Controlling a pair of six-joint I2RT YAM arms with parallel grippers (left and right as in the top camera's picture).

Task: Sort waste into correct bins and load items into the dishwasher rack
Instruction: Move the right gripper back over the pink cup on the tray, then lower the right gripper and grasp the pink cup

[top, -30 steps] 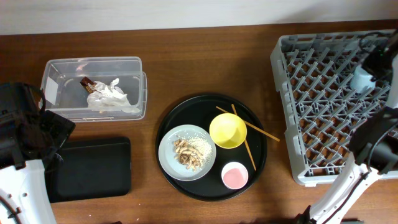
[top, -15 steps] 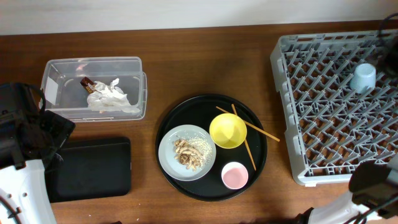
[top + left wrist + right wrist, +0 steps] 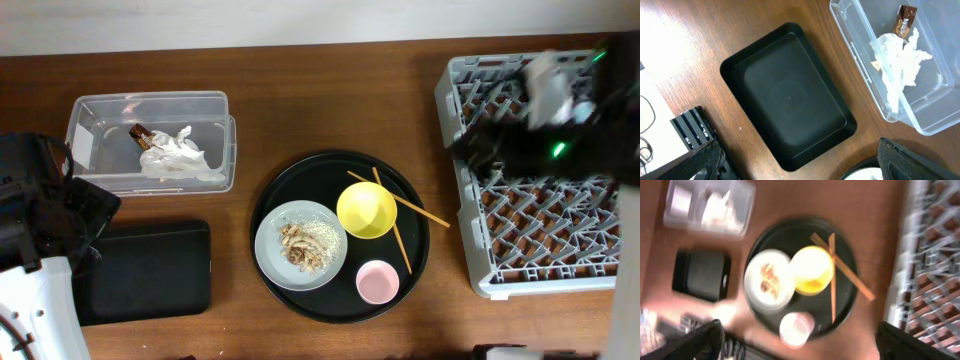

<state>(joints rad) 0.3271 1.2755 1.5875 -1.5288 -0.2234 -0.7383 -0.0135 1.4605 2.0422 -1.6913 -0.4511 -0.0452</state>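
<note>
Crumpled white paper [image 3: 180,155] and a brown wrapper [image 3: 143,134] lie in the clear tub [image 3: 100,110]. The shallow black tray [image 3: 790,95] holds nothing; my left gripper [image 3: 802,160] hangs open above its far side. A grey-green plate [image 3: 272,243] with food scraps [image 3: 298,246], a yellow bowl [image 3: 366,209], a pink cup [image 3: 377,282] and chopsticks [image 3: 420,212] sit on the round black tray [image 3: 300,175]. My right arm [image 3: 540,145] is a dark blur over the grey rack [image 3: 530,235]. High near the rack's left edge, my right gripper [image 3: 800,342] is open and holds nothing.
The left arm [image 3: 45,210] stands at the table's left edge, beside the black tray. The rack fills the right side, up to the table's far and right edges. Bare wood lies between the tub, the round tray and the rack.
My right gripper opened and left the blue cup in the rack, pulled away, and now sweeps back over the rack in a blur. The left arm has not moved.
</note>
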